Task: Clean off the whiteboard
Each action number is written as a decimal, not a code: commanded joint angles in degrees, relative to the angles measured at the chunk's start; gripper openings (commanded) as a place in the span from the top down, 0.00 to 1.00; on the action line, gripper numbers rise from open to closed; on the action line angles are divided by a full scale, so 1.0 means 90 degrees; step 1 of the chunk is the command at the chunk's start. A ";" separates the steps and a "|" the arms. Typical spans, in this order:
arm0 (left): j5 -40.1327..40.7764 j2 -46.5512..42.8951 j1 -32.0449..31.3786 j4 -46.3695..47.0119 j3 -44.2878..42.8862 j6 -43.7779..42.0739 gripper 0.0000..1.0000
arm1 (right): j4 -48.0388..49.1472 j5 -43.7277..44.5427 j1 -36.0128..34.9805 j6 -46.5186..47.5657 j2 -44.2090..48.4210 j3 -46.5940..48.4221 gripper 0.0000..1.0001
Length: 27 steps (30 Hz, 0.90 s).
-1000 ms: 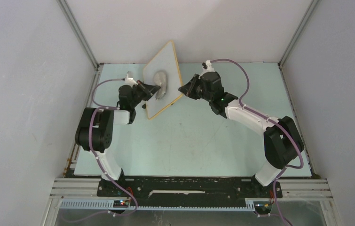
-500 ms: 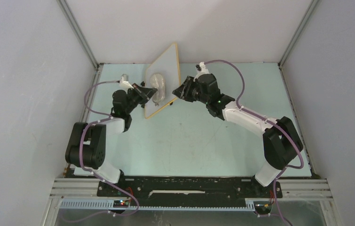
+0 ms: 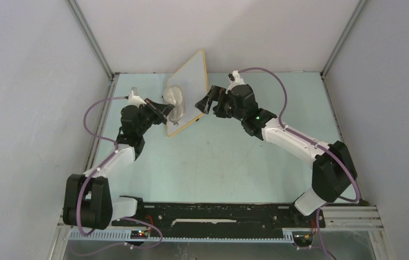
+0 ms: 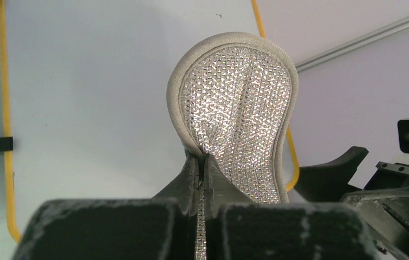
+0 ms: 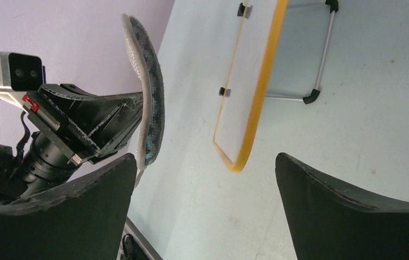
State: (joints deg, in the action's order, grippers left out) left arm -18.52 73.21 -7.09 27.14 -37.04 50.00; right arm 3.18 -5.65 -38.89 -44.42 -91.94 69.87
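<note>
Grey cloth pad clamped in the left pincer near the whiteboard; right pincer spread wide.

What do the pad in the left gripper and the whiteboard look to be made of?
The pad looks like fabric: glittery woven mesh face, stitched grey cloth rim, creased where the left gripper pinches it. The whiteboard is a smooth white panel, likely coated; its yellow-orange frame looks plastic; the rear stand seems thin metal rod with black caps.
</note>
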 commanded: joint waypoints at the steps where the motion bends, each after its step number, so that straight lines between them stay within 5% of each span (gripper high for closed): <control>1: 0.0230 -0.0715 0.0006 -0.0681 0.0274 0.0007 1.00 | -0.0266 0.0138 -0.0023 0.0255 0.0586 -0.0037 0.01; 12: 0.0711 -0.2743 -0.0270 -0.2893 0.1108 -0.0807 1.00 | -0.1211 0.0333 0.0077 0.0981 0.1926 -0.0544 0.00; 16: 0.1718 -0.3067 -0.1581 -0.3988 0.1085 -0.1084 1.00 | -0.1689 0.0549 0.0111 0.1357 0.2490 -0.0698 0.00; 21: 0.2904 -0.3044 -0.3381 -0.4137 0.1326 -0.0542 1.00 | -0.1976 0.1008 0.0157 0.1665 0.3484 -0.1165 0.00; 27: 0.3450 -0.1460 -0.4320 -0.4228 0.0701 -0.0453 1.00 | -0.1986 0.1165 0.0359 0.1805 0.4618 -0.1764 0.01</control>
State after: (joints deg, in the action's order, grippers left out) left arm 6.13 52.45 -44.16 -8.93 -26.59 44.77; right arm -14.44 2.24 -36.73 -30.74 -55.55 56.18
